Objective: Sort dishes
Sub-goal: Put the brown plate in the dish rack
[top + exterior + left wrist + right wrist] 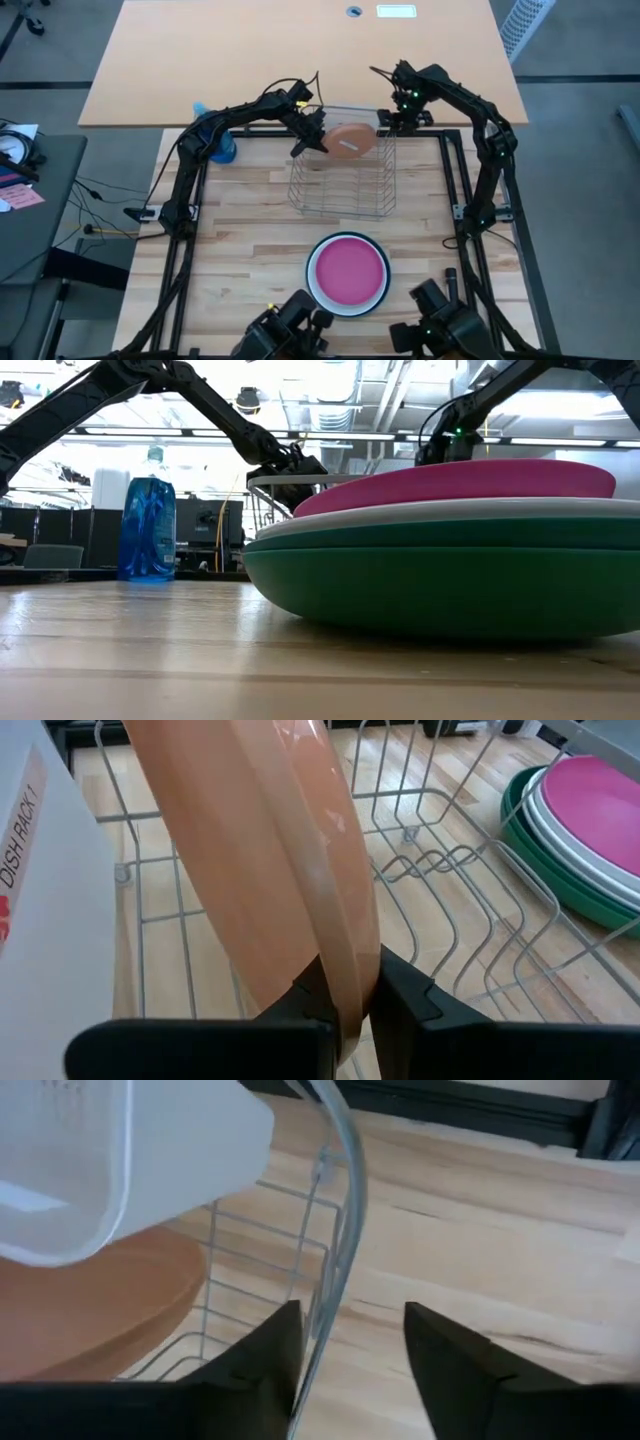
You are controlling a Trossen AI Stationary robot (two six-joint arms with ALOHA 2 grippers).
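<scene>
salmon-orange plate (300,840) pinched upright by left tool (350,1005).

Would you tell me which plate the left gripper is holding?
The salmon-orange plate, pinched on edge by the left gripper over the rack; the others lie stacked.

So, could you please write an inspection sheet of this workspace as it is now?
Surface: wooden table, bare around the items.
Job's things: salmon-orange plate tilted on edge over the wire dish rack; stack near the front with magenta plate on top, white beneath, dark green at the bottom.
Clutter: blue dish-soap bottle by the left arm.
Hands: left hand shut on the salmon-orange plate's rim; right hand open around the rack's top wire.
Cables: loose cables on the floor, left.
Surroundings: larger table behind.
</scene>
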